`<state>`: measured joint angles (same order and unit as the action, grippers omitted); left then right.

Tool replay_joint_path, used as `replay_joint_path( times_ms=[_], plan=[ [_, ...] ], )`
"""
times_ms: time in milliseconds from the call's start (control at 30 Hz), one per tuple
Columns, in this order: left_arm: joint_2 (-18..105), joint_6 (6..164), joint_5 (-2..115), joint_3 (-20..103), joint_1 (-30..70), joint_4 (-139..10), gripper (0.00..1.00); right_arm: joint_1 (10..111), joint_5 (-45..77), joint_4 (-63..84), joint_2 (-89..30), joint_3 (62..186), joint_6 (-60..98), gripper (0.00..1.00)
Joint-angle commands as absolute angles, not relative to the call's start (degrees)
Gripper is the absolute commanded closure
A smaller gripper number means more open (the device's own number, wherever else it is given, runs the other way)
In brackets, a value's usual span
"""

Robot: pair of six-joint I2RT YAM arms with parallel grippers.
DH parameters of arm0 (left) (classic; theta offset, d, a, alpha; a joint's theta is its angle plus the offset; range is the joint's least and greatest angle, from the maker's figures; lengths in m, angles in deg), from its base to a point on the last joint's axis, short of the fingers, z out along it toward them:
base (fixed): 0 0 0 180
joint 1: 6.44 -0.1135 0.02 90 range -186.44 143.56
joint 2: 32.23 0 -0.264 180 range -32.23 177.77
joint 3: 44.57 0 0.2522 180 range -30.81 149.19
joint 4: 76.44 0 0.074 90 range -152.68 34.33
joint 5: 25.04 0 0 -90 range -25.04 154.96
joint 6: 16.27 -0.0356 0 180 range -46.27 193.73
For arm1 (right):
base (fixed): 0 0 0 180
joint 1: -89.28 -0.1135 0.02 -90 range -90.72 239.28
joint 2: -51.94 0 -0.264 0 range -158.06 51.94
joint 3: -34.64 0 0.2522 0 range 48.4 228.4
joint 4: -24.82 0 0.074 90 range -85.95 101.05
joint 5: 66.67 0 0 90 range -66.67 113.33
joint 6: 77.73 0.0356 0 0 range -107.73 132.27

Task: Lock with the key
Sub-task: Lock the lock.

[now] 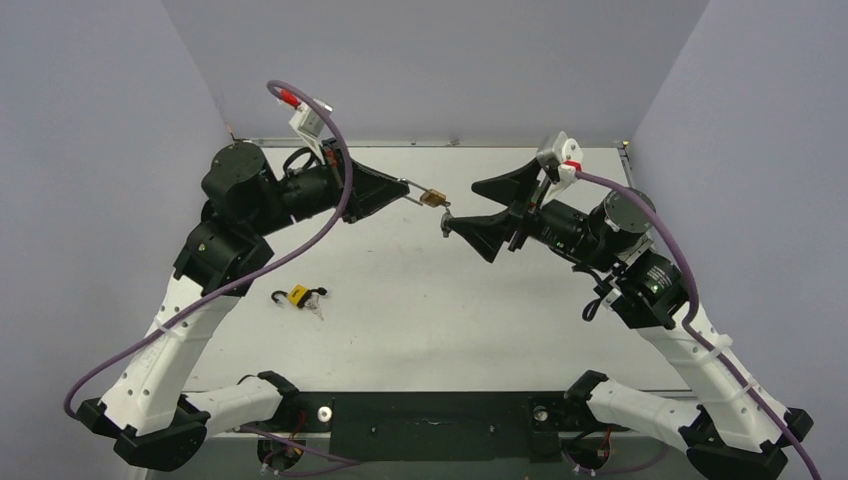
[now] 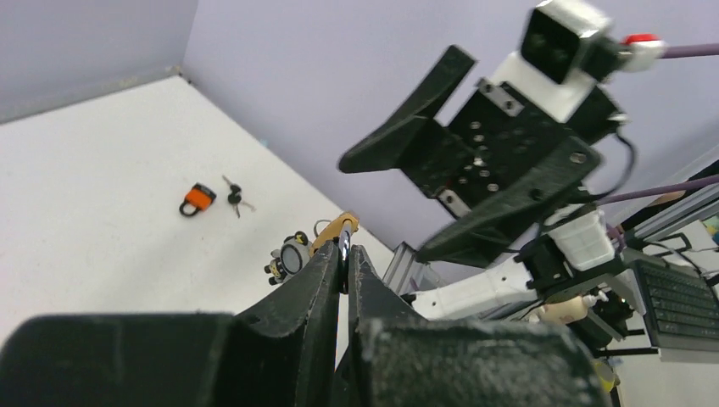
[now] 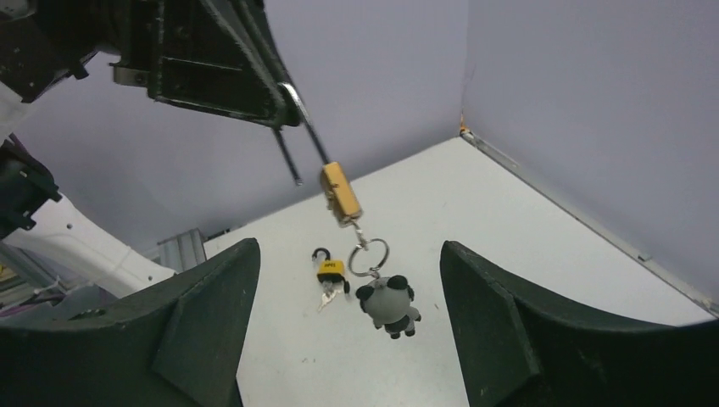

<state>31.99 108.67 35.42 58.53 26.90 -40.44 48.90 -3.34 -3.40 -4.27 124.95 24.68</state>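
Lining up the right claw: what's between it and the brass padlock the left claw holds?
Only the key ring and panda charm dangling from the brass padlock, clearest in the right wrist view.

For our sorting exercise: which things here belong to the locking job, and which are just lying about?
In the job: brass padlock in the left gripper; panda key ring hanging from it; right gripper, jaws open.
Lying about: yellow padlock and keys on the table.

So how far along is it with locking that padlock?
Done: the left gripper holds the brass padlock up by its shackle, key with panda charm seemingly inserted. In hand: the open right gripper sits beside it. Left: the shackle is open, so closing and turning remain.
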Motion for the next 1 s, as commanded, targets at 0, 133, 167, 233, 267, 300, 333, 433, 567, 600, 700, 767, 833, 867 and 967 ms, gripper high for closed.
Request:
replay_joint_path(
  times_ms=[0, 133, 167, 233, 267, 300, 333, 433, 567, 600, 700, 767, 833, 867, 967],
  plan=[
    [29.89, 112.16, 39.03, 65.77, 27.59, -45.45, 1.00, 54.97, -16.33, 12.76, -7.80, 127.46, 33.61, 0.28],
    [30.38, 112.48, 39.10, 68.90, 27.77, -44.46, 1.00, 58.09, -23.13, 24.27, -10.87, 129.56, 42.68, 0.29],
    [30.36, 112.53, 39.24, 69.05, 27.82, -44.15, 1.00, 58.12, -24.07, 26.15, -11.95, 130.02, 44.09, 0.29],
    [30.25, 112.53, 39.41, 69.53, 27.79, -43.90, 1.00, 58.04, -26.42, 32.17, -13.52, 130.83, 49.16, 0.31],
    [30.19, 112.54, 39.54, 69.86, 27.82, -43.80, 1.00, 58.06, -27.42, 35.32, -14.01, 130.96, 51.79, 0.31],
    [30.09, 112.52, 39.60, 70.06, 27.83, -43.72, 1.00, 57.90, -27.80, 37.64, -14.69, 130.98, 52.86, 0.32],
    [30.08, 112.45, 39.74, 70.39, 27.88, -43.70, 1.00, 57.77, -28.34, 38.76, -14.90, 130.91, 54.48, 0.33],
    [29.99, 112.23, 40.19, 71.06, 27.90, -43.33, 1.00, 56.10, -29.34, 42.39, -15.77, 130.18, 56.88, 0.34],
    [29.83, 112.27, 40.08, 71.63, 27.93, -43.31, 1.00, 54.07, -29.21, 41.03, -16.35, 129.98, 55.88, 0.43],
    [29.78, 112.25, 40.08, 71.64, 27.93, -43.33, 1.00, 53.67, -29.04, 40.85, -16.35, 129.92, 55.74, 0.44],
    [29.57, 112.34, 39.68, 71.51, 27.93, -43.66, 1.00, 53.11, -28.21, 39.03, -16.71, 130.26, 54.15, 0.45],
    [29.50, 112.49, 39.45, 71.35, 27.92, -43.95, 1.00, 52.92, -28.00, 37.89, -17.26, 130.92, 53.43, 0.46],
    [29.43, 112.50, 39.33, 71.26, 27.92, -44.03, 1.00, 52.85, -28.07, 37.70, -18.00, 131.92, 53.53, 0.46],
    [29.39, 112.45, 39.31, 71.24, 27.93, -44.11, 1.00, 52.75, -28.12, 37.34, -18.70, 132.71, 53.43, 0.47],
    [29.43, 112.36, 39.11, 71.38, 27.93, -44.05, 1.00, 52.66, -28.15, 36.10, -19.65, 134.30, 52.75, 0.48]
  ],
)
